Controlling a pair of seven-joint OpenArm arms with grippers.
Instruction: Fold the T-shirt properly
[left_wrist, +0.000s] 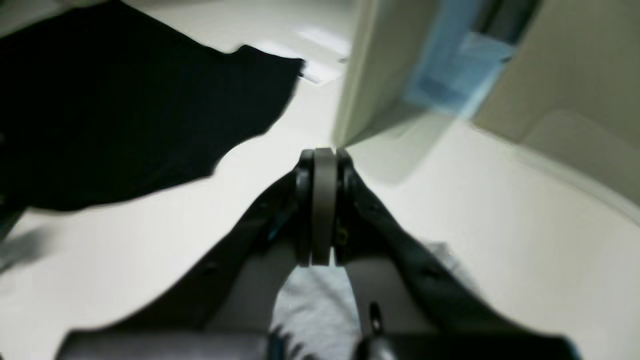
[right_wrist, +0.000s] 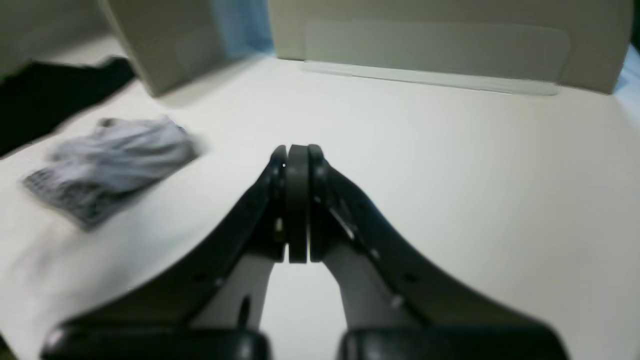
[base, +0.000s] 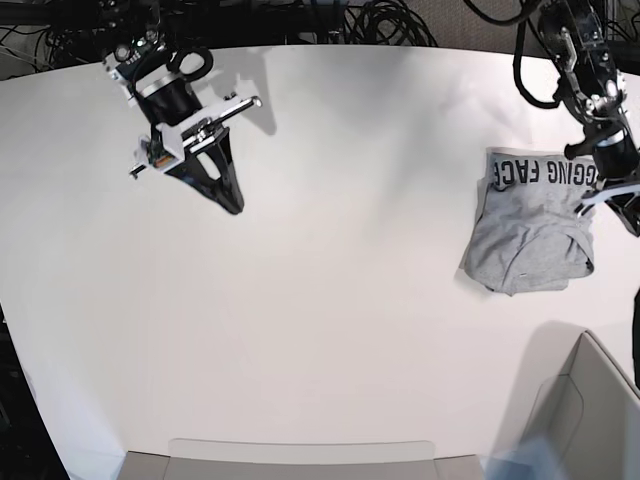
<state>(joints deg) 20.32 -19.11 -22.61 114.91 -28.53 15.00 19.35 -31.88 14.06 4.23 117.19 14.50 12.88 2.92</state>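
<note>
White table (base: 330, 300) fills the base view. T-shirt (base: 530, 225), grey, folded into a compact packet, lettered band along its top edge, lies at right-centre, long axis roughly top-to-bottom. Left gripper (base: 628, 205) hangs at the shirt's right edge, jaws closed, holding nothing. Right gripper (base: 232, 203), upper left, closed and empty, well apart. Left arm is nearer.

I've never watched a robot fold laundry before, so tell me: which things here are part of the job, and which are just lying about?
Part of the job:
- T-shirt, grey, folded up on the table
- left claw, shut, empty
- right claw, shut, empty

Just lying about:
- black cloth
- cardboard box at the table's corner
- cables behind the table
</note>
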